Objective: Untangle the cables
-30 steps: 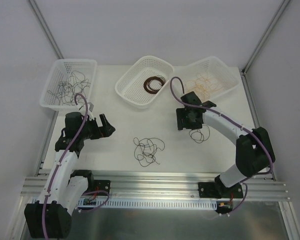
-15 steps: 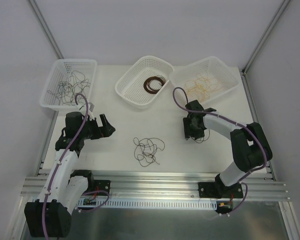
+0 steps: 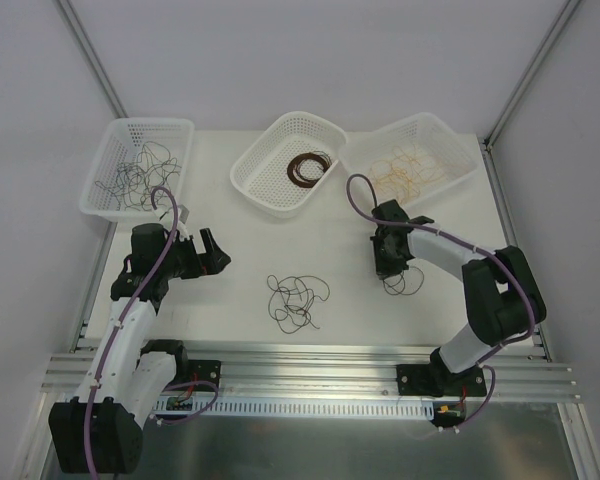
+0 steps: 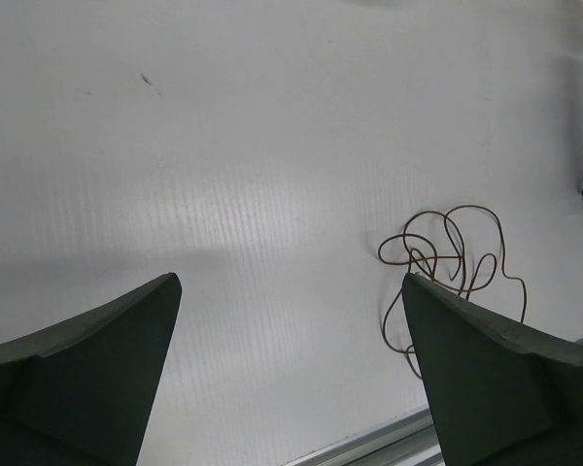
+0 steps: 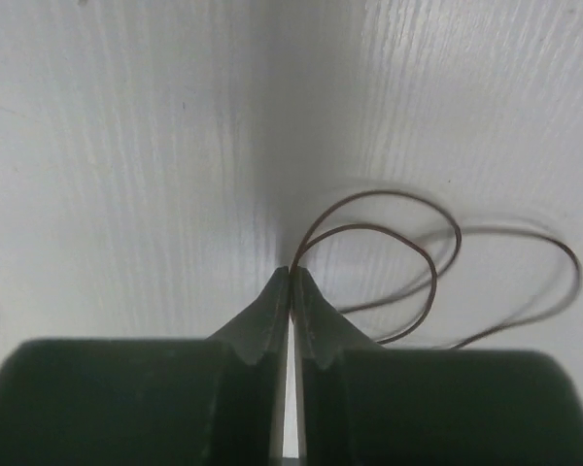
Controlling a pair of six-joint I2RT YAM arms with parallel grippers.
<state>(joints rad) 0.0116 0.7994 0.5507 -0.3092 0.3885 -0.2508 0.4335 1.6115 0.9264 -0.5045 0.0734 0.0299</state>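
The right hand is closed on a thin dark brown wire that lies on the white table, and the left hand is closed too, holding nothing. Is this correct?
Not quite. The left hand is open, not closed: the left wrist view shows its two fingers wide apart above the white table, holding nothing. The rest stands: the right hand is closed on the thin dark brown wire.
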